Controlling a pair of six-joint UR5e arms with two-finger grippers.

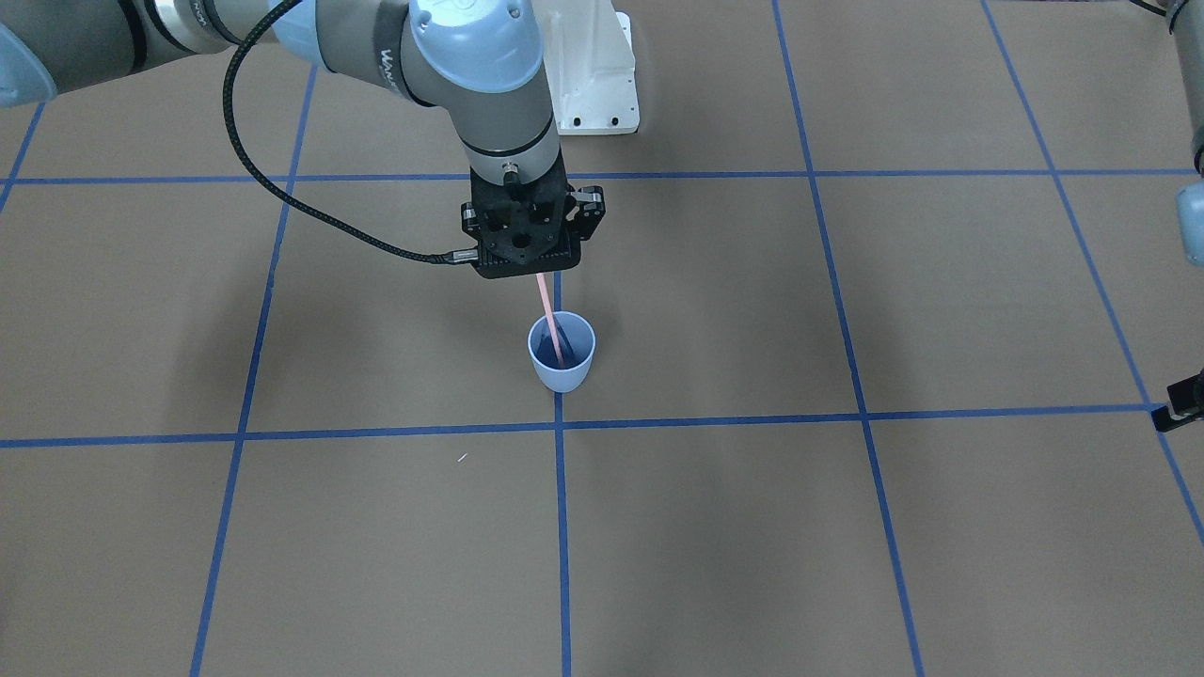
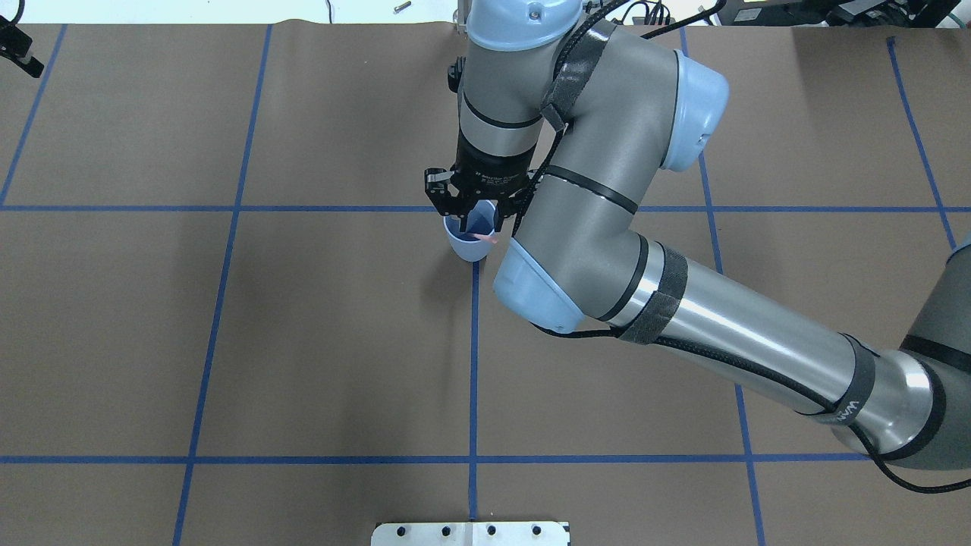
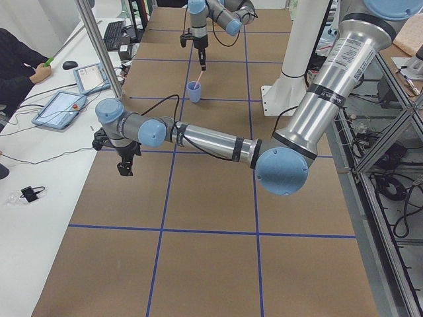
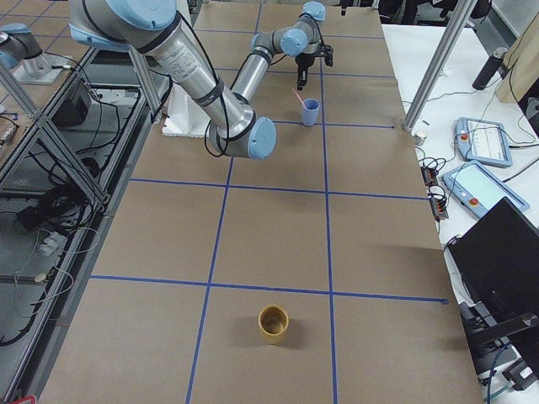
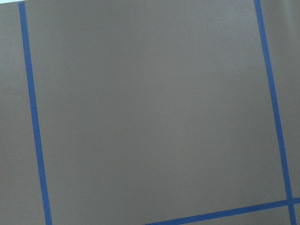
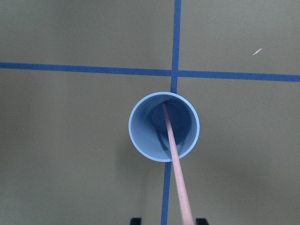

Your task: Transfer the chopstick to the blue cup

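Observation:
The blue cup (image 1: 562, 355) (image 2: 469, 244) stands upright on a blue tape crossing mid-table. The pale pink chopstick (image 1: 549, 320) (image 6: 174, 157) has its lower end on the cup's floor and leans over the rim. My right gripper (image 1: 539, 271) (image 2: 476, 220) hangs straight above the cup, open, its fingertips (image 6: 136, 220) apart on either side of the stick's upper part. My left gripper (image 3: 124, 165) (image 1: 1181, 406) hovers low at the table's edge, far from the cup; it is wide open. Its wrist view holds only paper and tape.
A tan cup (image 4: 273, 324) stands alone at the table's right end. The white arm base (image 1: 594, 70) is bolted behind the blue cup. A person's arm (image 3: 23, 66), tablets and a metal post (image 3: 99, 49) line the operators' side.

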